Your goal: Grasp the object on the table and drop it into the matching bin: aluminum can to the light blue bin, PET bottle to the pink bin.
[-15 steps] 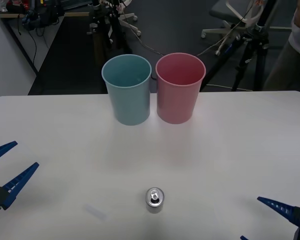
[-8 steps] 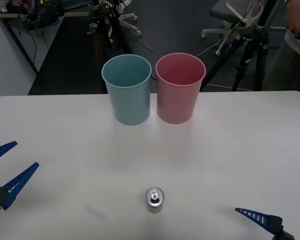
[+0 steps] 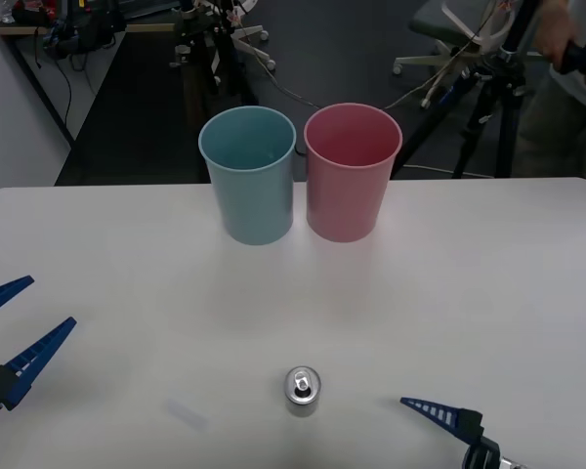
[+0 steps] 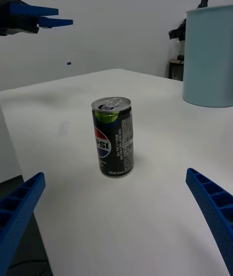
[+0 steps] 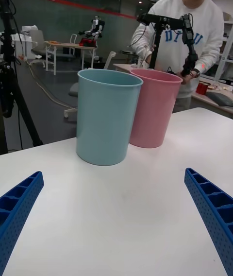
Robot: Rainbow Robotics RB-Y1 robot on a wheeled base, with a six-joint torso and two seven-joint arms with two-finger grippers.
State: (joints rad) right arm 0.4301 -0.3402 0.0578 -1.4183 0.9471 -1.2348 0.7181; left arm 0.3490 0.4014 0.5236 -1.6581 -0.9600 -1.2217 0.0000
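The aluminum can (image 3: pixel 302 388) stands upright near the table's (image 3: pixel 488 274) front edge; it is small, with a shiny top, a pull tab and a dark printed side (image 4: pixel 113 140). My right gripper (image 4: pixel 115 173) is open, low over the table to the can's right, with the can ahead between its spread fingers (image 3: pixel 433 408) and apart from them. At the table's left edge my left gripper (image 3: pixel 24 322) stands open and holds nothing. The light blue bin (image 3: pixel 249 176) and the pink bin (image 3: pixel 352 174) stand side by side at the back, with a narrow gap between them.
Bare white tabletop lies between the can and the bins. Behind the table are tripods (image 3: pixel 498 88), an office chair and a person standing at the back right. The left gripper's fingers (image 4: pixel 36 16) also show far beyond the can in the right wrist view.
My right gripper has slid leftward along the front edge toward the can. The left gripper, the can and both bins have stayed put.
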